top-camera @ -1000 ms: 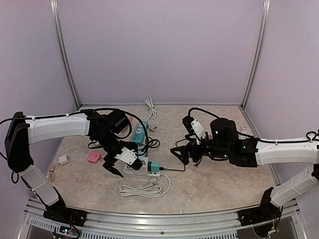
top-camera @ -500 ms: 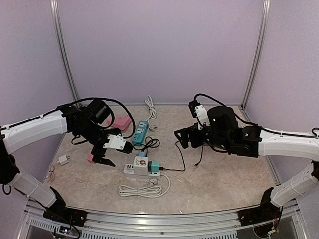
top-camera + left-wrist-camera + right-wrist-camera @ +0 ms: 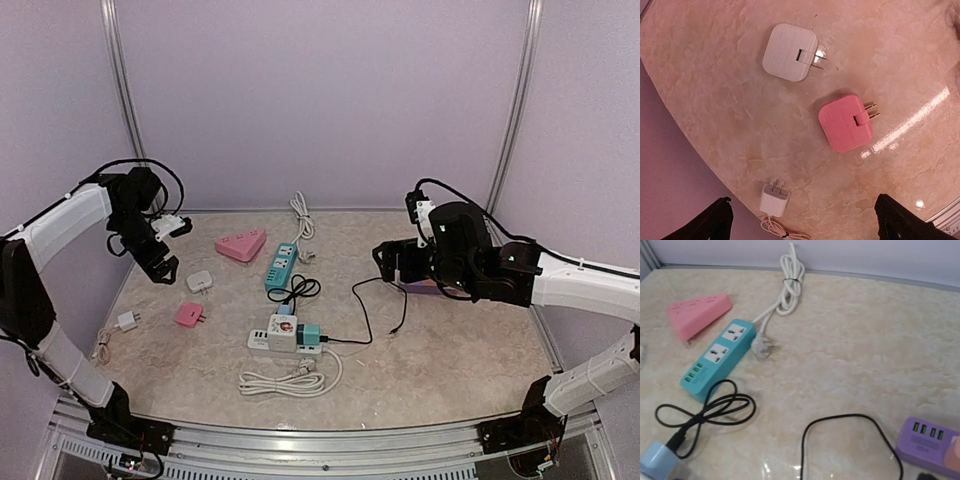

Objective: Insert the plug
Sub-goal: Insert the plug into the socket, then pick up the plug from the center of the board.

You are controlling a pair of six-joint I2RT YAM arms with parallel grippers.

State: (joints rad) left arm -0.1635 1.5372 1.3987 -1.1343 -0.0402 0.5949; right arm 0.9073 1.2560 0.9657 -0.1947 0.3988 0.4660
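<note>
while left fingers [image 3: 715, 222] and right fingers [image 3: 383, 258] stand wide and empty, the teal plug [image 3: 311, 333] touches the white strip [image 3: 266, 343].

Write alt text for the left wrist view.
Three plug adapters lie apart on a marbled tabletop: a white square adapter at the top, a pink square adapter in the middle, and a small white charger with a thin cable below. The left gripper hangs open above them, touching nothing.
</note>
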